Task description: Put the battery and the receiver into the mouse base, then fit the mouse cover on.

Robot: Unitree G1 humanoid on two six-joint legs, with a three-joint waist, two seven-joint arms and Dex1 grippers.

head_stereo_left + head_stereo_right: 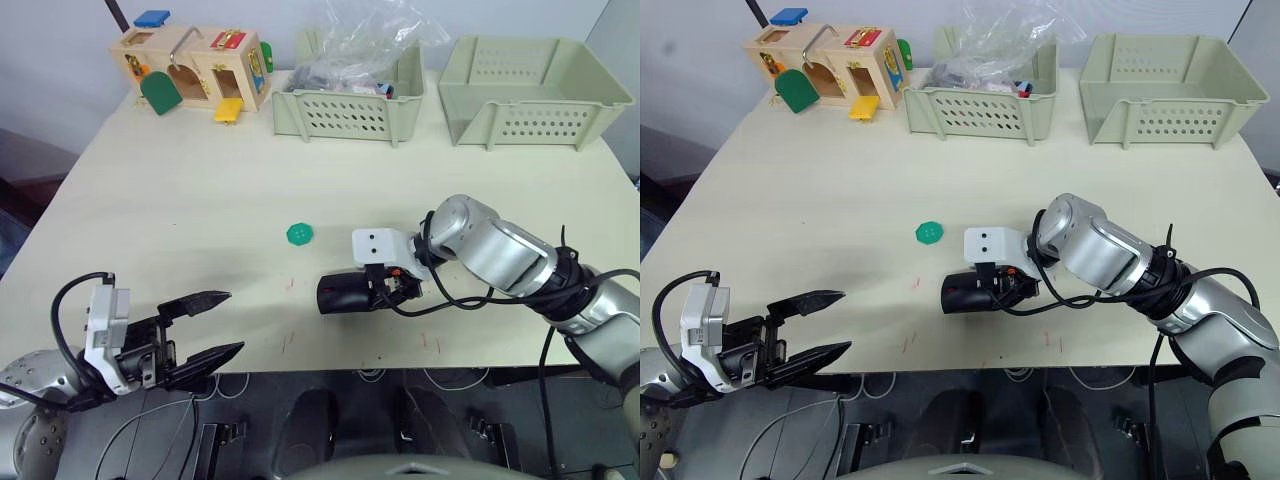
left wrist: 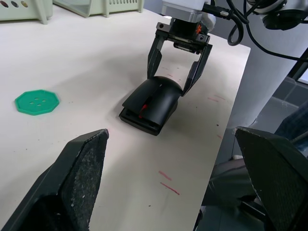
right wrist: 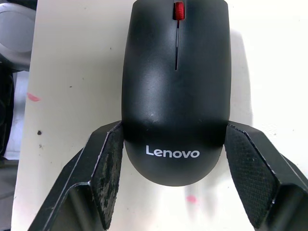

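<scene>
The black mouse cover (image 3: 175, 91), with white lettering and a red wheel, lies over the mouse base (image 2: 139, 122) near the table's front edge. The base shows as a thin black lip under the cover's front. My right gripper (image 1: 372, 290) straddles the cover's lettered rear end. Its two fingers (image 3: 108, 168) press against the cover's sides, shut on it. Off the table's front left corner my left gripper (image 1: 234, 321) stands open with nothing between its fingers, pointing toward the mouse (image 1: 345, 292). The battery and the receiver are hidden.
A flat green disc (image 1: 300, 234) lies on the table behind and to the left of the mouse. At the back stand a wooden latch box (image 1: 195, 68), a basket (image 1: 350, 110) holding a plastic bag, and a second basket (image 1: 535, 95).
</scene>
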